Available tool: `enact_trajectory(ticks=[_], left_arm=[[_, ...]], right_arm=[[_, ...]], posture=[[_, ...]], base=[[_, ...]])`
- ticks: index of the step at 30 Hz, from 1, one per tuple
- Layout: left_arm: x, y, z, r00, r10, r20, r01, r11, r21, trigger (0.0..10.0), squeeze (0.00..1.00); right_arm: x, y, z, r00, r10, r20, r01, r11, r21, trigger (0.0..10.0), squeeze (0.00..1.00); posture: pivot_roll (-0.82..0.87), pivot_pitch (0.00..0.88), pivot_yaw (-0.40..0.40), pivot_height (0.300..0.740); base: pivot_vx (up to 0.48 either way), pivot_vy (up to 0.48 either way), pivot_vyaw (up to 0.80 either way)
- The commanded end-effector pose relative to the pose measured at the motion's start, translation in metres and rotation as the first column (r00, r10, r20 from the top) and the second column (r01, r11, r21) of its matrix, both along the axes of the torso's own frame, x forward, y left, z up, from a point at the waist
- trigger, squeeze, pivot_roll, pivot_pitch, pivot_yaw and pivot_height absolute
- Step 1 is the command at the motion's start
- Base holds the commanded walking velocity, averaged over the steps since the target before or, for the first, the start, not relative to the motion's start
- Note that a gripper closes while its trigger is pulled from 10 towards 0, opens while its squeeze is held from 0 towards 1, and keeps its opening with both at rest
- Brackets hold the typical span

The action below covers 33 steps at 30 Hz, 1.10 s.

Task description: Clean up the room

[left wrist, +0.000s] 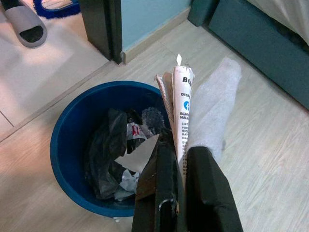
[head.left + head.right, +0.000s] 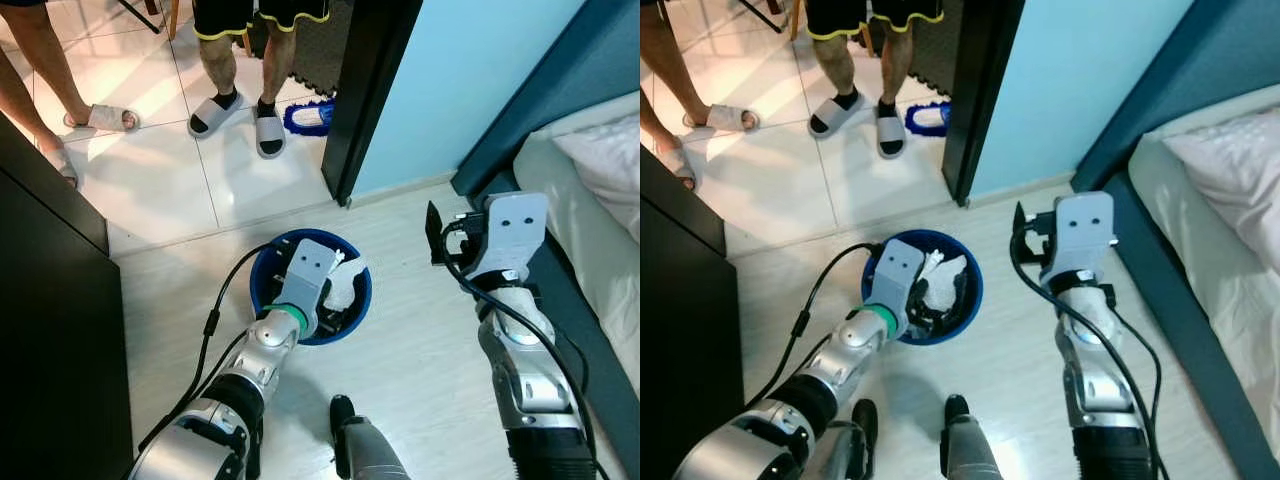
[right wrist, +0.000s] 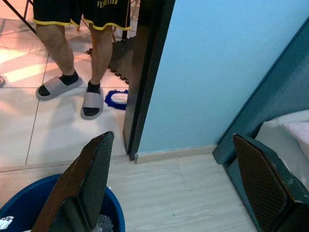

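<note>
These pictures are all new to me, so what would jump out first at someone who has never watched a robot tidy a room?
The blue bin on the pale wood floor draws the eye, already holding crumpled rubbish. The left gripper hangs right over it, shut on a bundle of printed paper and grey cloth. The right gripper is raised beside it, open and holding nothing, near the bed, while two people in slippers stand on the tiles past the doorway.

The white paper wrapper (image 1: 182, 104) pinched in the left gripper (image 1: 186, 159) bore partly cut black print, legibly "BGM", "MALA", "PURI" and "DISA", while the person's black shorts (image 3: 79, 10) read "FLY BETTER", uncertainly.
</note>
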<state>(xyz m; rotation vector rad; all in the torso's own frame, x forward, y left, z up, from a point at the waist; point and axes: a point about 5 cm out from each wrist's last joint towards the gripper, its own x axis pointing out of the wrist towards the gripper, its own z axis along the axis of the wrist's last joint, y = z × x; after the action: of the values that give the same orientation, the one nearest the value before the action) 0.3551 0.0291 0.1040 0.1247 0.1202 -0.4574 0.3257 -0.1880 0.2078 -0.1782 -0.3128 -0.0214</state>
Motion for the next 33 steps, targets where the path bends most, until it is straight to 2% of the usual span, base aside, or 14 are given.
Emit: enact_trajectory(ticks=[1, 8, 13, 14, 15, 16, 18, 22, 23, 29, 30, 33], left_arm=[[-0.006, -0.004, -0.01, 0.999, -0.012, -0.029, 0.012, 1.0, 0.01, 10.0, 0.0], [-0.006, -0.004, -0.01, 0.999, -0.013, -0.03, 0.013, 1.0, 0.012, 10.0, 0.0], [-0.006, -0.003, -0.011, 0.999, -0.011, -0.032, 0.011, 1.0, 0.014, 10.0, 0.0], [-0.006, -0.003, -0.011, 0.999, -0.01, -0.032, 0.011, 1.0, 0.014, 10.0, 0.0], [-0.006, -0.003, -0.011, 0.999, -0.01, -0.032, 0.01, 1.0, 0.015, 10.0, 0.0], [-0.006, -0.002, -0.011, 0.999, -0.008, -0.032, 0.008, 1.0, 0.015, 10.0, 0.0], [-0.005, -0.001, -0.011, 0.999, -0.006, -0.031, 0.006, 1.0, 0.016, 10.0, 0.0], [-0.005, 0.0, -0.011, 1.0, -0.002, -0.029, 0.003, 1.0, 0.016, 10.0, 0.0], [-0.005, 0.0, -0.011, 1.0, -0.001, -0.028, 0.001, 1.0, 0.016, 10.0, 0.0], [-0.004, 0.001, -0.01, 1.0, 0.003, -0.026, -0.003, 1.0, 0.019, 10.0, 0.0], [-0.004, 0.0, -0.01, 1.0, -0.001, -0.027, 0.002, 1.0, 0.015, 10.0, 1.0], [-0.004, 0.0, -0.01, 1.0, -0.005, -0.027, 0.005, 1.0, 0.013, 10.0, 1.0]], right_arm=[[-0.003, -0.001, -0.01, 0.999, -0.008, -0.035, 0.008, 1.0, 0.007, 10.0, 1.0], [-0.004, 0.005, -0.01, 0.999, 0.041, -0.035, -0.04, 0.999, 0.028, 10.0, 1.0], [-0.005, 0.018, -0.01, 0.992, 0.118, -0.036, -0.116, 0.992, 0.05, 10.0, 1.0], [-0.005, 0.02, -0.01, 0.991, 0.126, -0.036, -0.124, 0.991, 0.053, 10.0, 0.0], [-0.004, 0.021, -0.01, 0.991, 0.128, -0.035, -0.126, 0.991, 0.052, 10.0, 0.0], [-0.004, 0.022, -0.01, 0.991, 0.128, -0.033, -0.126, 0.991, 0.054, 0.4, 0.0], [-0.004, 0.023, -0.01, 0.991, 0.128, -0.031, -0.126, 0.99, 0.057, 0.0, 0.0], [-0.003, 0.025, -0.01, 0.99, 0.134, -0.031, -0.132, 0.989, 0.06, 0.0, 0.0], [-0.003, 0.025, -0.009, 0.99, 0.135, -0.032, -0.133, 0.989, 0.059, 10.0, 0.0], [-0.003, 0.024, -0.01, 0.991, 0.13, -0.037, -0.127, 0.99, 0.06, 10.0, 0.0], [-0.003, 0.024, -0.01, 0.991, 0.129, -0.038, -0.127, 0.99, 0.061, 10.0, 0.0], [-0.003, 0.023, -0.01, 0.991, 0.128, -0.039, -0.125, 0.99, 0.062, 10.0, 0.0]], posture=[[-0.18, 0.446, 0.041, 0.74], [-0.18, 0.451, 0.04, 0.74], [-0.17, 0.452, 0.039, 0.74], [-0.17, 0.451, 0.038, 0.74], [-0.17, 0.451, 0.038, 0.74], [-0.16, 0.45, 0.037, 0.74], [-0.16, 0.45, 0.037, 0.74], [-0.16, 0.45, 0.036, 0.74], [-0.16, 0.449, 0.036, 0.74], [-0.16, 0.448, 0.036, 0.74], [-0.16, 0.448, 0.036, 0.74], [-0.16, 0.449, 0.038, 0.74]], base=[[0.0, 0.0, 0.0], [0.0, 0.0, 0.0], [0.0, 0.0, 0.0], [0.0, 0.0, 0.0], [0.0, 0.0, 0.0], [0.0, 0.0, 0.0], [0.0, 0.0, 0.0], [0.0, 0.0, 0.0], [0.0, 0.0, 0.0], [0.0, 0.0, 0.0], [0.0, 0.0, 0.0], [0.0, 0.0, 0.0]])
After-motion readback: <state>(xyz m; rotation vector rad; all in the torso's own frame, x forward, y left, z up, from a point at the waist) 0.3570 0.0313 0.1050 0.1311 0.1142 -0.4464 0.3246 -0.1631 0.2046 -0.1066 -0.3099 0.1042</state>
